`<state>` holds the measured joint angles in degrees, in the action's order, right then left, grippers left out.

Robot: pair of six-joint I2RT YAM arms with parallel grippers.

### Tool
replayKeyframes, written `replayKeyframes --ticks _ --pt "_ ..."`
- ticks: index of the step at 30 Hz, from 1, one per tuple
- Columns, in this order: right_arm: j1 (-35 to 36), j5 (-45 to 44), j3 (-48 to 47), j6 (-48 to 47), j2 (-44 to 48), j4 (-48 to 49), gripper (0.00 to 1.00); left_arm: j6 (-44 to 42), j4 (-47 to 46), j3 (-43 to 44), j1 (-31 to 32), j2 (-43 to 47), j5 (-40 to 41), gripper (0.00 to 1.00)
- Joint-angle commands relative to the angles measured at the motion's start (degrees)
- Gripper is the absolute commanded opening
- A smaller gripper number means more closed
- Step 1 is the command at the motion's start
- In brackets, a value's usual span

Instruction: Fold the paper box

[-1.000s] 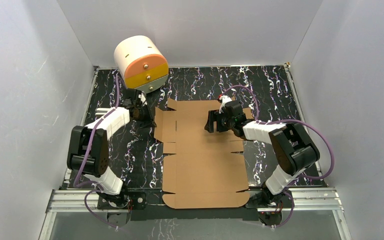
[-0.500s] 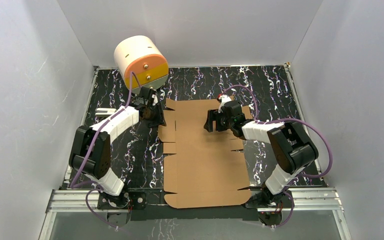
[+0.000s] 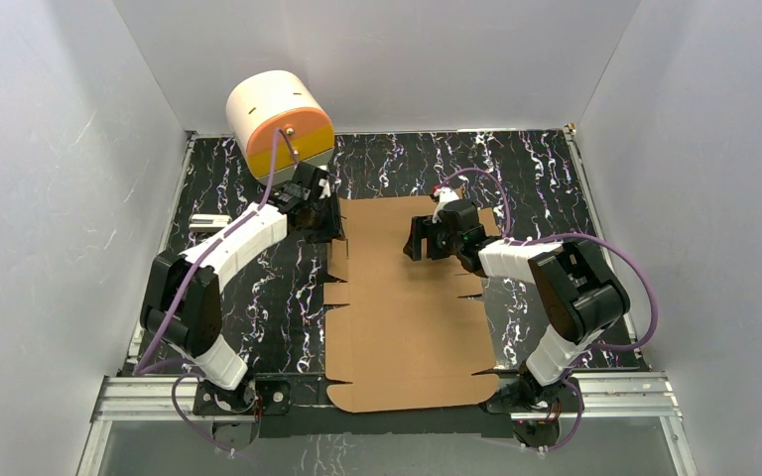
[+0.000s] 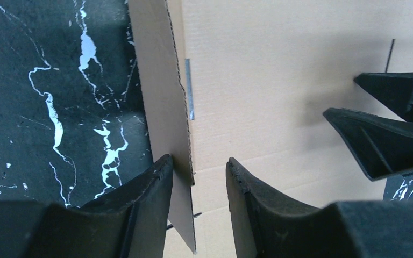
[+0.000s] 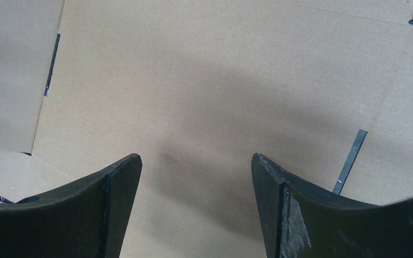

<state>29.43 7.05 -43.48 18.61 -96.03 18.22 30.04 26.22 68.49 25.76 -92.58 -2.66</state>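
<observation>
While the paper box (image 3: 407, 327) lies mostly flat, my left gripper (image 4: 199, 164) straddles its raised side flap (image 4: 161, 91), fingers parted; my right gripper (image 5: 196, 158) hovers spread wide above it.

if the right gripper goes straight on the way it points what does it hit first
The right gripper would most likely meet the paper box first: its flat panel lies straight ahead.
</observation>
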Motion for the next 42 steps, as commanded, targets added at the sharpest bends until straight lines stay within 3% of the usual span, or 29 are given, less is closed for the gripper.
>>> replayKeyframes --ticks 1,29,38,42 --pt "0.8 -0.63 -0.39 1.25 -2.56 -3.36 0.84 0.28 3.3 4.13 2.22 -0.14 1.86 0.38" --pt "1.68 -1.42 -0.73 2.5 -3.33 -3.54 0.84 2.59 1.99 11.71 11.15 -12.15 4.19 0.38" --pt "1.68 -0.42 -1.6 1.87 -1.63 -4.82 0.84 2.41 2.25 8.35 10.76 -1.83 10.96 0.4" --pt "1.63 0.64 -2.14 1.37 -0.06 -5.67 0.86 4.38 0.68 1.66 8.26 5.38 10.68 0.49"
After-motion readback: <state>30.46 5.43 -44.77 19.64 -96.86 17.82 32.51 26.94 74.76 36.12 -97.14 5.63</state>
